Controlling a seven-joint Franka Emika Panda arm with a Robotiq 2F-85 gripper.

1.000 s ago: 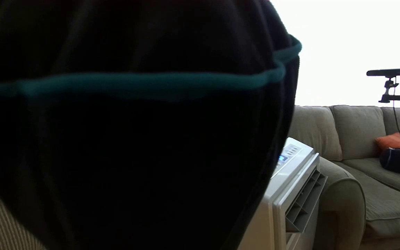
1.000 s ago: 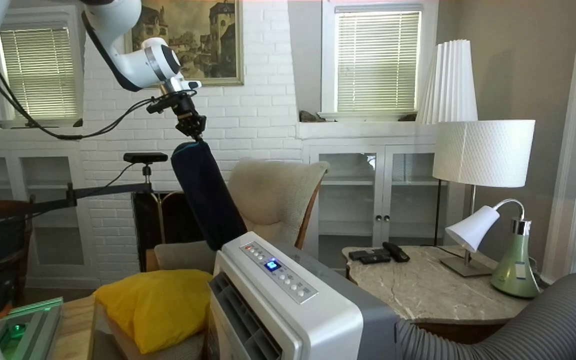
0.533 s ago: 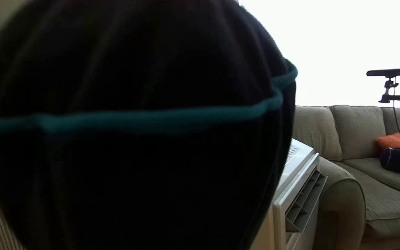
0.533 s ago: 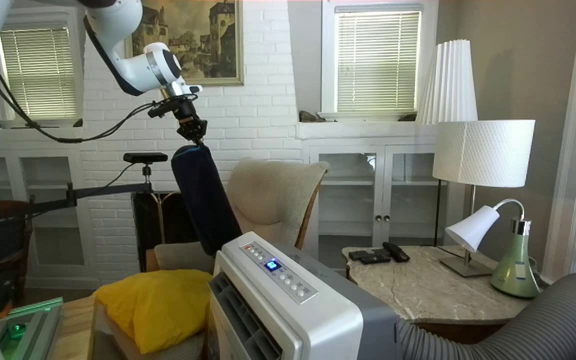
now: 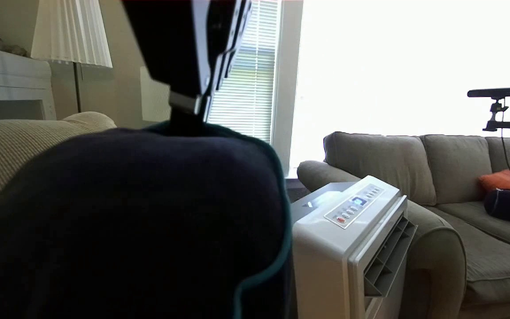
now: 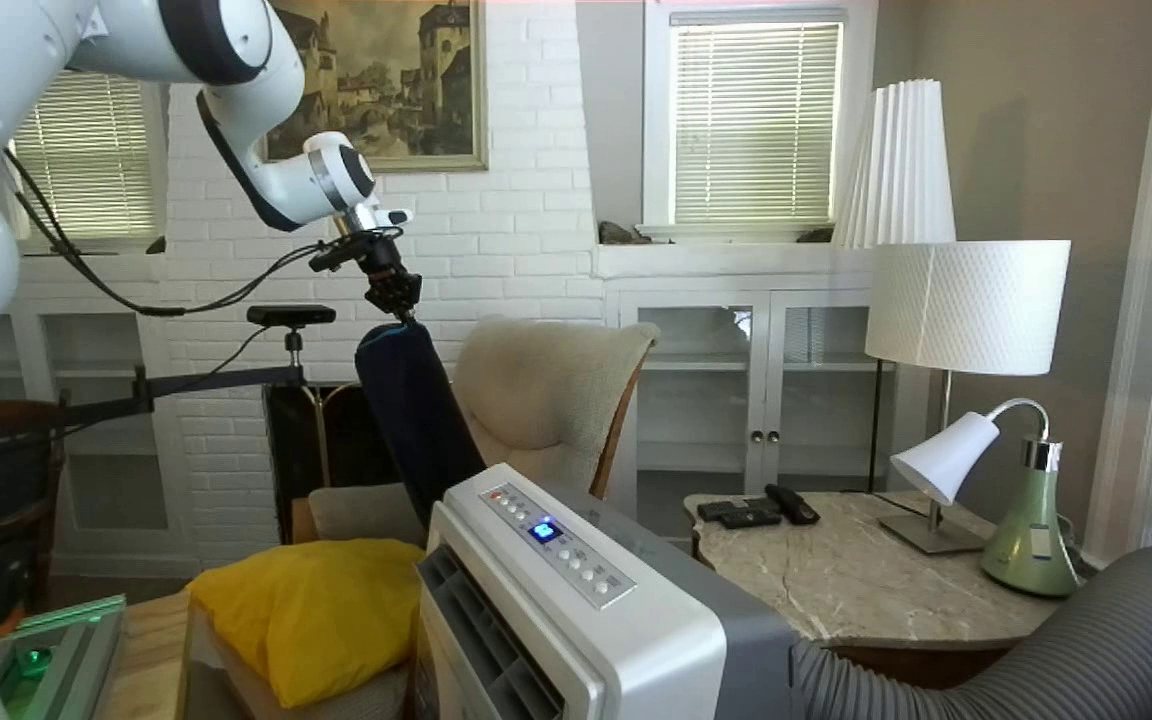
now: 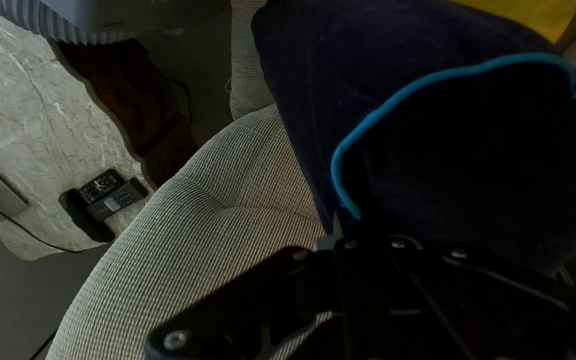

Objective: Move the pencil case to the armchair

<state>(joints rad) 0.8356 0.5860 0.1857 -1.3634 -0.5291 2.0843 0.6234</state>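
The pencil case (image 6: 414, 410), a long black pouch with a teal stripe, hangs by its top end from my gripper (image 6: 404, 316). My fingers are shut on the fabric beside the stripe, as the wrist view shows at the gripper (image 7: 345, 227). In an exterior view the pencil case (image 5: 148, 212) fills the lower left, very near the camera. It tilts in front of the beige ribbed armchair (image 6: 556, 370), over the seat area. From above, the armchair's backrest (image 7: 208, 250) spreads below and left of the pouch. The pouch's lower end is hidden, so I cannot tell whether it touches the seat.
A white air conditioner (image 6: 576, 590) stands close in front of the armchair, its grey hose (image 6: 996, 650) running right. A yellow cushion (image 6: 311, 610) lies at the chair's front. A camera (image 6: 291, 316) on a boom, a marble side table (image 6: 836, 570) and a sofa (image 5: 396, 164) are nearby.
The arm has come down and slightly right in an exterior view, lowering the pencil case with it. In the near exterior picture, the pouch's top and my gripper have dropped into sight. The grip has not changed.
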